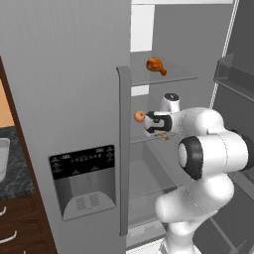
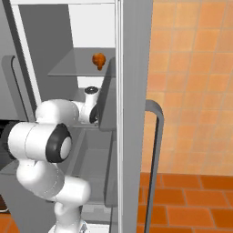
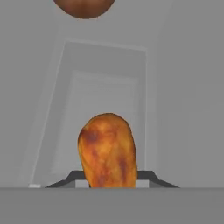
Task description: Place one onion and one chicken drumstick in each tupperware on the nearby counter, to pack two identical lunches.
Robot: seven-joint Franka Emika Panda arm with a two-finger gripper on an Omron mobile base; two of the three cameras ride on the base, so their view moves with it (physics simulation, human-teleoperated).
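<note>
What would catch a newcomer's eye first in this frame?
The white arm reaching into the open fridge, its gripper at a middle shelf beside an onion. In the hand view a glazed chicken drumstick sits right between the finger tips. A second drumstick lies on the glass shelf above.

Place: a home kitchen, pretty clearly, all rendered.
Big giveaway: a tall grey fridge (image 1: 74,74) standing open, with an ice and water dispenser (image 1: 84,181) set in its closed door.
Inside: glass shelves (image 1: 173,77), with a chicken drumstick (image 1: 156,65) on the top one and a small onion (image 1: 139,116) lower down.
Left edge: a strip of dark speckled counter (image 1: 12,168) over brown wood drawers (image 1: 22,223) with curved silver handles.
Walls and floor: orange tile wall (image 2: 195,82) and terracotta tile floor (image 2: 191,205) off to the right.
</note>
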